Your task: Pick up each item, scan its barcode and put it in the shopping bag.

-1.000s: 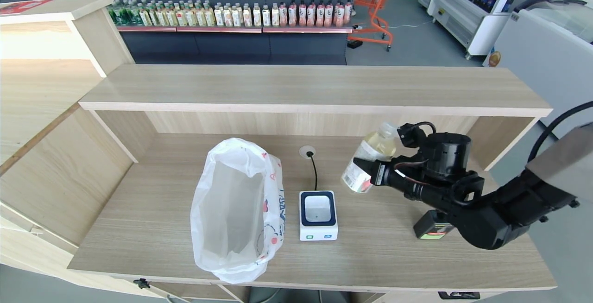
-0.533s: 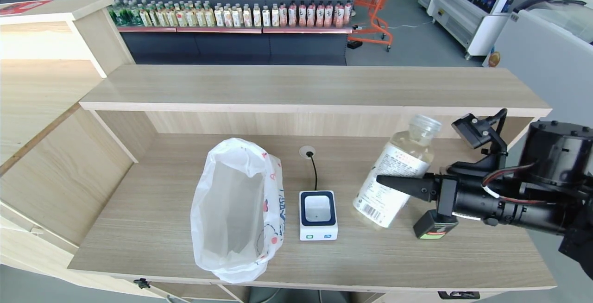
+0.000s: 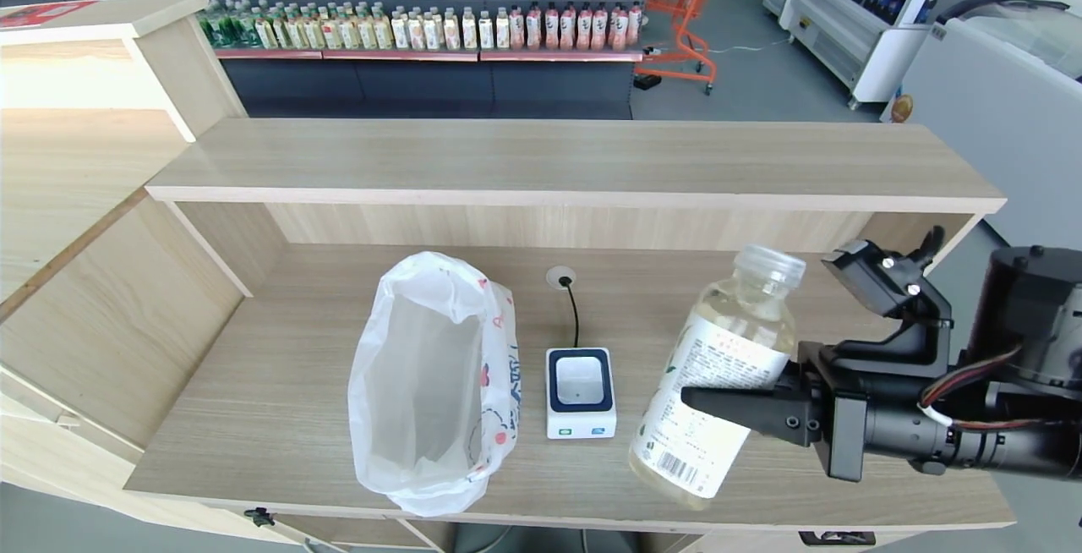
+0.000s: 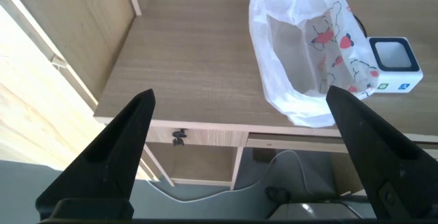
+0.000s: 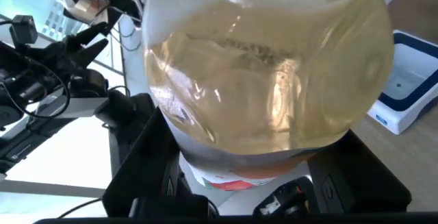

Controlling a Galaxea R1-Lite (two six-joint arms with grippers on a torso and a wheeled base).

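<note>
The right gripper has its jaws clamped on the middle of a clear bottle of pale yellowish liquid. The bottle is tilted over the tabletop just right of the scanner, cap end up and barcode low on the label. The left gripper has its jaws spread wide with nothing between them, out past the tabletop's front edge on the scanner's left, and the white shopping bag stands open just left of the scanner.
</note>
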